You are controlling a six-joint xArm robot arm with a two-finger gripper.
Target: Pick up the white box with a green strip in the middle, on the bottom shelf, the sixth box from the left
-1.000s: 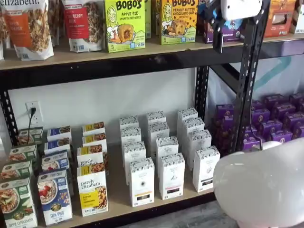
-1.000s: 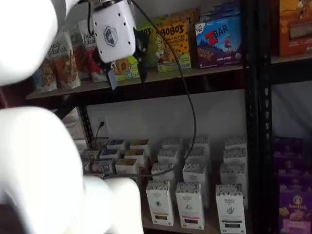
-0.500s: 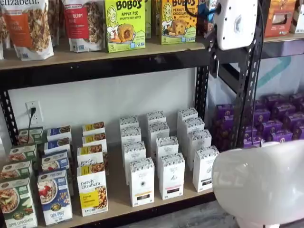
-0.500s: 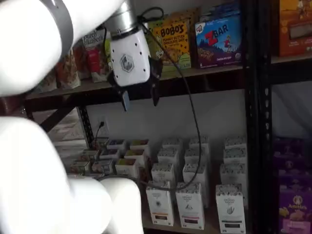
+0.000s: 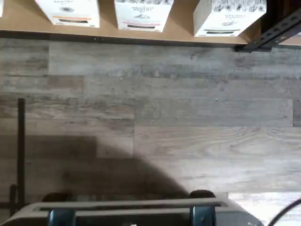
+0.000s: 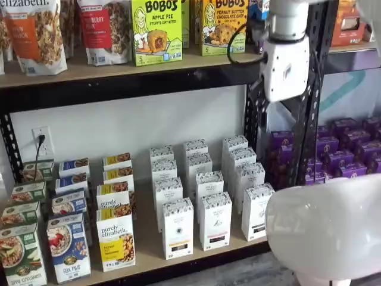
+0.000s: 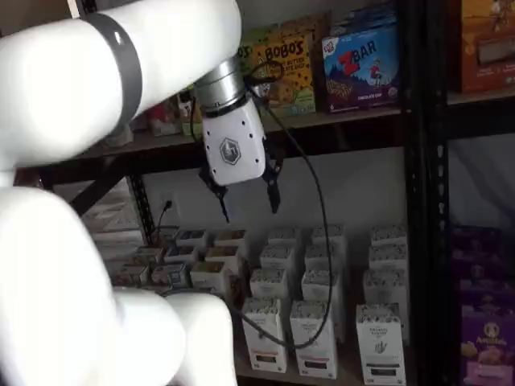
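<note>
Our gripper (image 7: 248, 201) hanging over the floor in front of the shelf, black fingers (image 7: 273, 195) spread wide and empty, the white box (image 6: 258, 211) upright at the front right of the bottom shelf (image 6: 149, 244), well below us

A: The gripper (image 7: 248, 201) hangs with fingers spread, over the bare floor, in open air in front of the shelf (image 7: 338, 129).

B: At the shelf's right end a black post (image 6: 311, 95) stands just beside the rightmost column, whose front carton (image 6: 257, 211) sits near the front edge.

A: Cartons stand close, with narrow gaps. The floor (image 5: 150, 103) before the shelf lies bare.
</note>
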